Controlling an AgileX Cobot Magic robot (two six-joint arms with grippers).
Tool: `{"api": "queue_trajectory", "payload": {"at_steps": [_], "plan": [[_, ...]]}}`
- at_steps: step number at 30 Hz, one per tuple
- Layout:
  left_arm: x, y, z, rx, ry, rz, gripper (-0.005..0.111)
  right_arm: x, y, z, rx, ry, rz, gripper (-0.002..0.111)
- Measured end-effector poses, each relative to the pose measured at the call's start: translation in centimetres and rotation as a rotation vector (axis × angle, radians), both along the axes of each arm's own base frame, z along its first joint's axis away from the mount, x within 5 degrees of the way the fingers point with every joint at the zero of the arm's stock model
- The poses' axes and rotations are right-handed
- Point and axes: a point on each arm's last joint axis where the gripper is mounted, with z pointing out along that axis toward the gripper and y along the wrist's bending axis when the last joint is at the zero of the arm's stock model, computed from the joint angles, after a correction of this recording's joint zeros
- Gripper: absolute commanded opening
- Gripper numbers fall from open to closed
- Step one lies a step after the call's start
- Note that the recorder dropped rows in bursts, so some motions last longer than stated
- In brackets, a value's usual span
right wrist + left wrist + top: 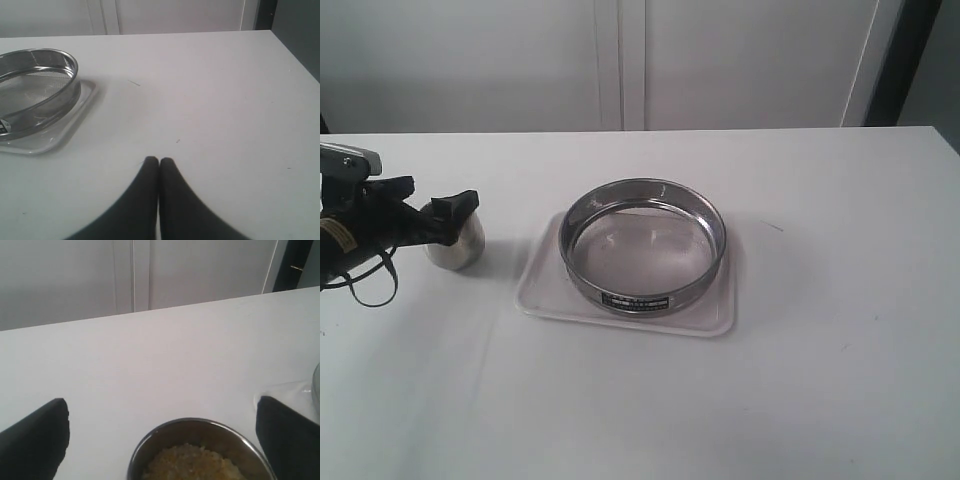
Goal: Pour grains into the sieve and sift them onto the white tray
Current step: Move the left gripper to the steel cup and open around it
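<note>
The grains [195,465], yellow and whitish, lie heaped in a small steel cup [458,250] on the table at the left. My left gripper [455,215] is open, one black finger on each side of the cup [200,424] with a gap to the left one only. The sieve [620,290], a wide steel ring with a mesh bottom and a dark label, sits empty on the white tray [545,285] at the table's middle. In the right wrist view my right gripper [159,161] is shut on nothing above bare table, to the right of the sieve [45,100] and tray [75,120].
The white table [820,380] runs on to the right and front of the tray. Behind its far edge stands a pale wall [620,60] with a dark post [905,60] at the right. The right arm does not show in the exterior view.
</note>
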Motion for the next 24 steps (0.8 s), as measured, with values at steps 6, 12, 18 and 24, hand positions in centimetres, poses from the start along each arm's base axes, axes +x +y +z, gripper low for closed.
{"api": "queue_trajectory", "payload": {"at_steps": [6,12,18,24], "plan": [[0.63,-0.08,-0.55,-0.002,-0.010,-0.009,0.105,0.00,0.00,0.00,0.000,0.000,0.000,0.000],[0.69,-0.14,-0.81,-0.014,-0.020,-0.014,0.105,0.00,0.00,0.00,0.000,0.000,0.000,0.000],[0.59,-0.34,-0.93,-0.007,-0.023,-0.040,0.105,0.00,0.00,0.00,0.000,0.000,0.000,0.000],[0.58,-0.33,-0.53,0.006,-0.016,-0.036,0.105,0.00,0.00,0.00,0.000,0.000,0.000,0.000]]}}
